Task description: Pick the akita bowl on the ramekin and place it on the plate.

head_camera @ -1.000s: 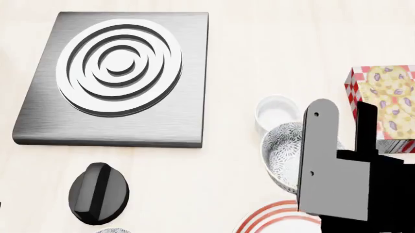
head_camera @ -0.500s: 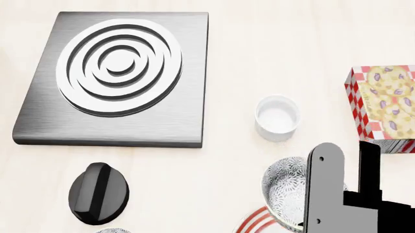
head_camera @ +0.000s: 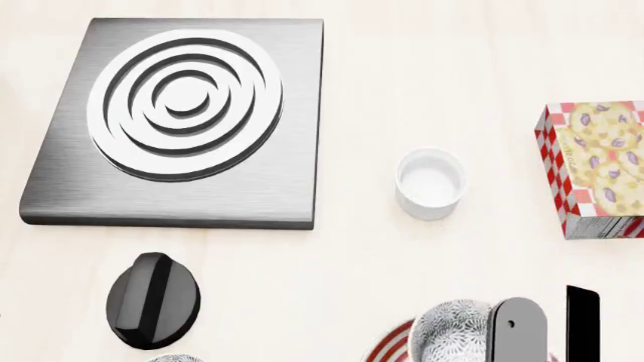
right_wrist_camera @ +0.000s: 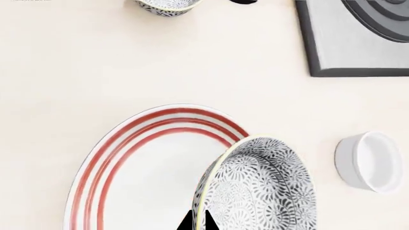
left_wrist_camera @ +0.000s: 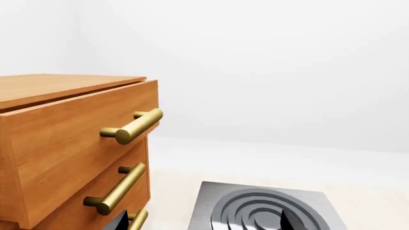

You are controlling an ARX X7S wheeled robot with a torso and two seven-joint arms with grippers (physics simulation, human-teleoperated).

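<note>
Right end effector at near edge of head view, closed on rim of the akita bowl; two dark fingertips visible, one on each side of the rim, in the right wrist view. Bowl tilted, held over the far edge of the plate, overlapping its red rings; whether it touches the plate I cannot tell. Second patterned bowl well apart on the tabletop. Black knob near left. Ramekin stands alone mid-tabletop, apart from bowl. Checkered box at right. Burner plate farthest left. Left end effector: only dark tips visible in its wrist view, state cannot be told; wooden drawers beside it.
</note>
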